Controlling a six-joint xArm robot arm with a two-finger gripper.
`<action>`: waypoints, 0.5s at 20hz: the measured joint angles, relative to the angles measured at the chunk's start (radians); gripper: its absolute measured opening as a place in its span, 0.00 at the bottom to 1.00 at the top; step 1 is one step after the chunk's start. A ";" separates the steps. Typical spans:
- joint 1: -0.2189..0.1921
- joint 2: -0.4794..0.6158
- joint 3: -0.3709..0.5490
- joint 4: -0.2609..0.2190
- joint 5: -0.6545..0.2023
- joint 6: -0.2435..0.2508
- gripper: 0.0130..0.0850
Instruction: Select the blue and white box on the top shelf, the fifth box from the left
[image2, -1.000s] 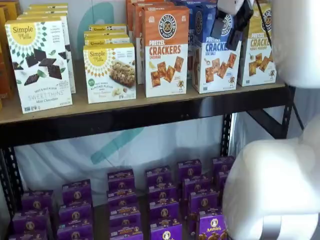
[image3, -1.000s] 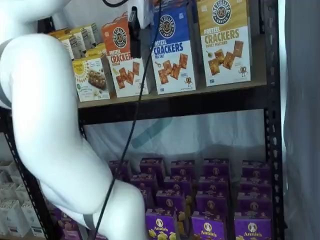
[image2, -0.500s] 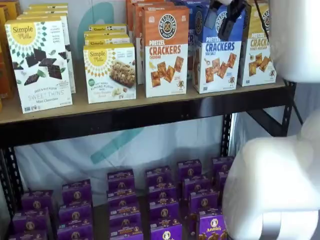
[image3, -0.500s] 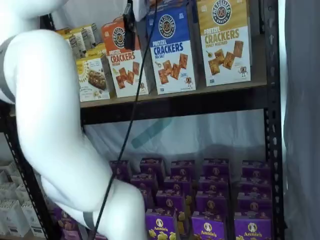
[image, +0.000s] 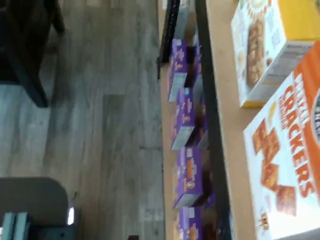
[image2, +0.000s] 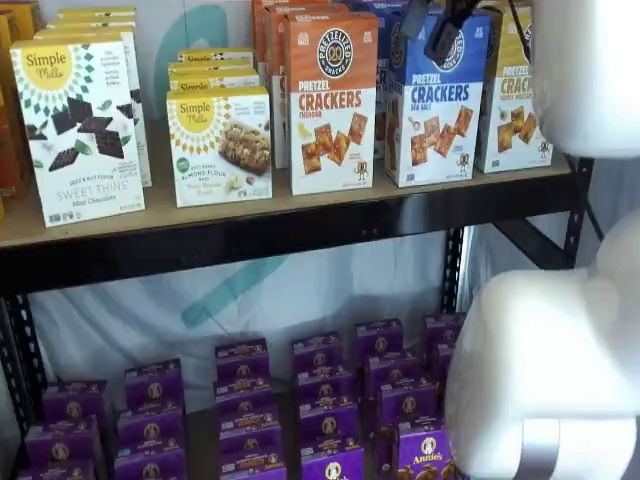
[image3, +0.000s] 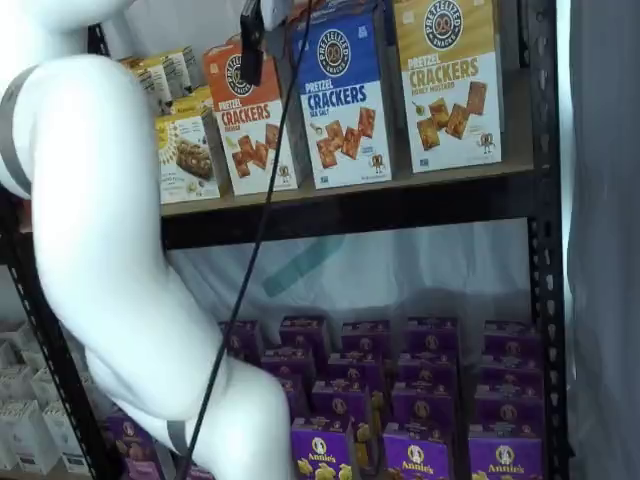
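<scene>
The blue and white box (image2: 436, 115) stands on the top shelf (image2: 300, 228) between an orange-topped cracker box (image2: 332, 100) and a yellow-topped one (image2: 516, 100). It reads "PRETZEL CRACKERS SEA SALT" in both shelf views (image3: 345, 100). My gripper (image2: 430, 26) hangs from the view's top edge in front of the box's blue top, with a gap between its two black fingers and nothing in them. In a shelf view one finger (image3: 250, 42) shows side-on before the orange-topped box (image3: 252, 125). The wrist view shows the orange-topped box (image: 285, 165), not the blue one.
Simple Mills boxes (image2: 222, 145) stand left of the crackers on the shelf board (image3: 350, 208). Several purple Annie's boxes (image2: 325, 400) fill the lower shelf. The white arm (image3: 110, 250) and its cable (image3: 255, 260) hang in front. The wrist view shows grey wood floor (image: 100, 125).
The gripper has risen in front of the blue and white box, from its middle to its top edge, and shifted slightly left. The boxes have not moved.
</scene>
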 joint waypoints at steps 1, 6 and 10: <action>-0.007 -0.008 0.010 0.017 -0.018 0.000 1.00; -0.036 -0.021 0.024 0.077 -0.051 0.000 1.00; -0.055 -0.030 0.034 0.120 -0.073 0.003 1.00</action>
